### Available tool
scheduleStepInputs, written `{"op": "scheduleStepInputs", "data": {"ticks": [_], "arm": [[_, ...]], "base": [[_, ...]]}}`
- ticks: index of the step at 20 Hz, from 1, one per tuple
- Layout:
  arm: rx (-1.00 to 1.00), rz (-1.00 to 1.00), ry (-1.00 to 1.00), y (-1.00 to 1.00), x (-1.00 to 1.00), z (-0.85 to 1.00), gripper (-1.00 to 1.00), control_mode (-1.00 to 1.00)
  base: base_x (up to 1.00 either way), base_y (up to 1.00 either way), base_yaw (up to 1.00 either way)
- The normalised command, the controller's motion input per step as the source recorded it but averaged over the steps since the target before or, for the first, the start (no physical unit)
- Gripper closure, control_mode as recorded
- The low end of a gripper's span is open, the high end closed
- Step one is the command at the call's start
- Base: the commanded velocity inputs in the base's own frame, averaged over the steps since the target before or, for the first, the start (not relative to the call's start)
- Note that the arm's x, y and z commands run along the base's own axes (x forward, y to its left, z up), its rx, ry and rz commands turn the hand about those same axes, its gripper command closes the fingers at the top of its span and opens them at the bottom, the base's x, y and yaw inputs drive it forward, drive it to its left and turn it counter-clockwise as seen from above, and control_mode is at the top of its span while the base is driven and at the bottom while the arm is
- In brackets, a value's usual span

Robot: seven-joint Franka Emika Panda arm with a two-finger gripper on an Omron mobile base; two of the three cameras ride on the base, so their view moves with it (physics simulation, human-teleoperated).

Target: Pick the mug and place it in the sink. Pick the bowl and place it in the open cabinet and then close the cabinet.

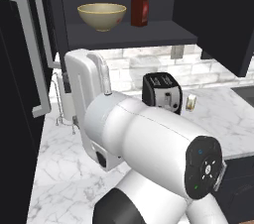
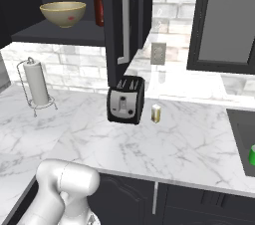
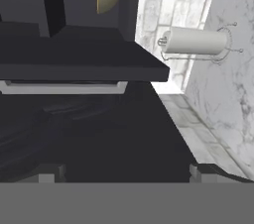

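Your claw (image 3: 124, 171) is spread wide and holds nothing, facing the dark cabinet door (image 3: 79, 139). The bowl (image 1: 101, 16) sits on the cabinet (image 1: 124, 34) shelf, a red bottle (image 1: 140, 7) at its 3 o'clock. The mug (image 2: 252, 155) is in the sink (image 2: 241, 137); a toaster (image 2: 126, 99) stands on the counter (image 2: 174, 139).

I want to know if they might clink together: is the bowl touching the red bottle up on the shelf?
Apart. In the left base view the bowl and the red bottle stand side by side in the cabinet, with dark back wall showing between them.
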Motion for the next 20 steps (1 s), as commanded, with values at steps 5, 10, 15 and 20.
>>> {"op": "scheduleStepInputs", "data": {"ticks": [5, 10, 15, 20], "arm": [[0.0, 0.0, 0.0, 0.01, 0.15, 0.0, -1.0, -1.0], [0.0, 0.0, 0.0, 0.0, 0.1, 0.0, -1.0, -1.0], [0.0, 0.0, 0.0, 0.11, 0.04, -0.02, -1.0, -1.0], [0.0, 0.0, 0.0, 0.13, 0.06, -0.03, -1.0, -1.0]], "base": [[0.0, 0.0, 0.0], [0.0, 0.0, 0.0], [0.0, 0.0, 0.0], [0.0, 0.0, 0.0]]}}
